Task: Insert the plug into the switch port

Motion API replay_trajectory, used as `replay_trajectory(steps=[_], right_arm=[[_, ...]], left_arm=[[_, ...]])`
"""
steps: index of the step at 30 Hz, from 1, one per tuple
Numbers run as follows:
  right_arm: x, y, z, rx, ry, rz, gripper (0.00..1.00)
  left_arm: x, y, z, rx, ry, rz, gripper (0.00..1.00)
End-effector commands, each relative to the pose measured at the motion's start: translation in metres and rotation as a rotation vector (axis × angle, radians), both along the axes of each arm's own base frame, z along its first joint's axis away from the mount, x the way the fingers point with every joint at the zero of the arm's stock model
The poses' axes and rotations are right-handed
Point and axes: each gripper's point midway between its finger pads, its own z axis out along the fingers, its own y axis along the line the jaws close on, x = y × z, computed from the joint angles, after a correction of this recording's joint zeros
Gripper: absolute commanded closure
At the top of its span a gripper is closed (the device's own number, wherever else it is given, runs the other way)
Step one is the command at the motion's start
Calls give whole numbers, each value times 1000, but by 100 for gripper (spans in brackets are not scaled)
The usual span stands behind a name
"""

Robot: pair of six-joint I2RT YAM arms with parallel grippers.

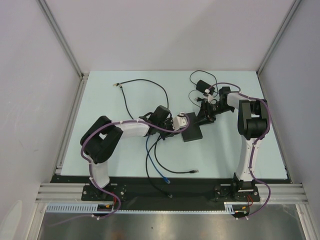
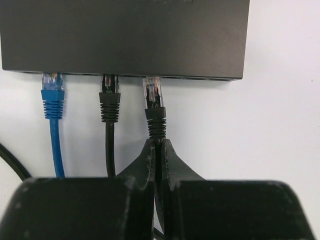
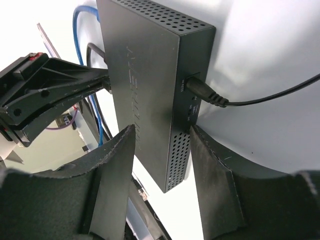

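Two neighbours, a blue cord [image 2: 52, 100] and a black cord [image 2: 110, 100], sit in the switch [image 1: 192, 129] near the middle of the table [image 1: 100, 100]. The left gripper [image 2: 156, 145] pinches a third cord [image 2: 156, 127] just behind the plug [image 2: 153, 92], whose clear tip is at the switch's edge. The right gripper [image 3: 160, 132] straddles the switch's end; gripping or not, I can't tell.

The whole counter [image 1: 225, 150] is taken in by the top external view, which is set above and behind the arm bases [image 1: 102, 192] and pointed down and forward from well back. The left wrist view is aimed closely along the left tool [image 2: 156, 145] at the plug [image 2: 152, 92] and the port edge of the switch [image 2: 125, 35], while the right wrist view is held close over the right tool [image 3: 161, 131], looking along the switch's length. The switch is shared by all three views, and the left tool is also caught in the right wrist view.
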Motion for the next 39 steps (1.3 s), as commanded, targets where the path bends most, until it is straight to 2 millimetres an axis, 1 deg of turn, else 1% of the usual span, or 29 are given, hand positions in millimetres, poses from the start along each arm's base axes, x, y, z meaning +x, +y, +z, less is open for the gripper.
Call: replay_trajectory(steps=[1,4,5,9,10,12,13,15,17,18,19,21,22,24,25,26,28,29,30,34,36,37,38,39], right_arm=[[7,8,10,37,-27,4,48],[5,11,10,38,-22,13,50],[3,12,10,38,-20,17,51],[-5,16,8,46,4,29,52],[-7,18,8,47,10,31,52],[-12,22,7,55,27,38,54],[-14,23,7,58,33,39,55],[-17,27,6,72,56,33,60],[-23,31,3,84,98,20,67],[-26,34,2,88,114,22,68],[-35,36,-1,92,146,21,69],[-39,42,2,119,167,7,70],[-47,46,-2,120,180,15,71],[-53,51,1,124,194,10,73],[-58,56,0,122,205,17,75],[-63,59,-3,120,209,18,76],[-64,63,-1,124,221,0,80],[-68,67,0,132,234,5,81],[-69,68,0,134,247,4,82],[-70,73,5,154,255,3,89],[-70,73,5,159,262,-3,89],[-70,72,6,163,255,1,87],[-69,70,5,155,248,-4,86],[-64,63,5,148,237,-20,83]], left_arm=[[-4,-19,32,-106,-61,-84,100],[-3,-19,30,-102,-63,-82,100],[1,-23,34,-120,-81,-81,100],[5,-28,34,-129,-85,-73,100],[7,-32,37,-136,-88,-71,100],[9,-36,34,-134,-85,-69,100],[10,-39,36,-143,-87,-69,100],[10,-44,36,-148,-86,-74,100],[11,-50,36,-158,-76,-75,100],[11,-53,35,-162,-70,-76,100],[11,-57,34,-169,-57,-72,100],[13,-65,36,-187,-64,-69,100],[15,-67,35,-190,-60,-60,100],[19,-73,38,-211,-64,-48,100],[24,-79,45,-231,-63,-36,100],[25,-81,42,-234,-50,-32,100],[29,-91,53,-270,-41,-27,100],[30,-94,52,-277,-33,-25,100],[32,-99,58,-295,-31,-23,99],[38,-109,66,-320,-24,-6,100],[40,-110,65,-319,-17,0,100],[40,-110,66,-308,-20,-5,100],[41,-107,64,-289,-25,2,100],[43,-104,67,-272,-47,-14,100]])
